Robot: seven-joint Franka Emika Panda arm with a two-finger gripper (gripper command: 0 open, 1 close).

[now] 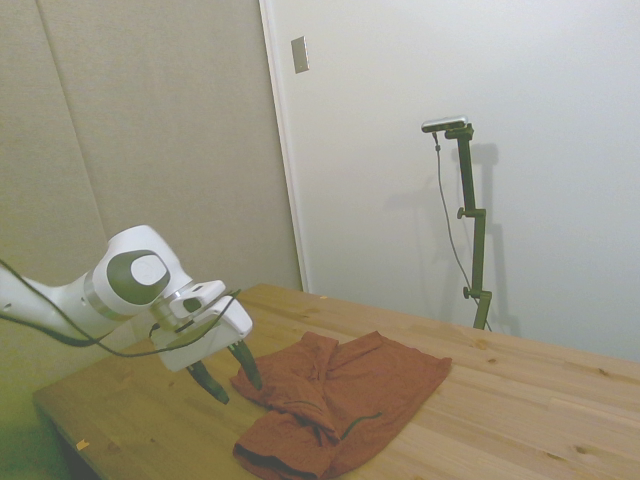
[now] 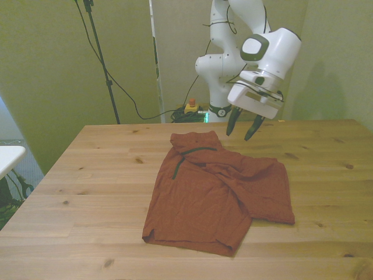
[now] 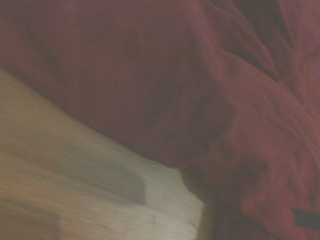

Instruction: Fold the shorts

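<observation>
Near the tabletop's far edge, the gripper hangs tilted above the wood, jaws spread and empty. Rumpled shorts lie mid-tabletop, apart from it.

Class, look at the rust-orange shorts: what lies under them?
The shorts lie crumpled straight on the wooden table, with bare planks all round. Whatever the cloth covers, including its own lower layers, cannot be seen.

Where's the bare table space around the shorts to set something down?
Bare wood runs along the table on the front view's left of the shorts, and on the right toward that edge. The far side is crowded: the open hand hangs there.
</observation>
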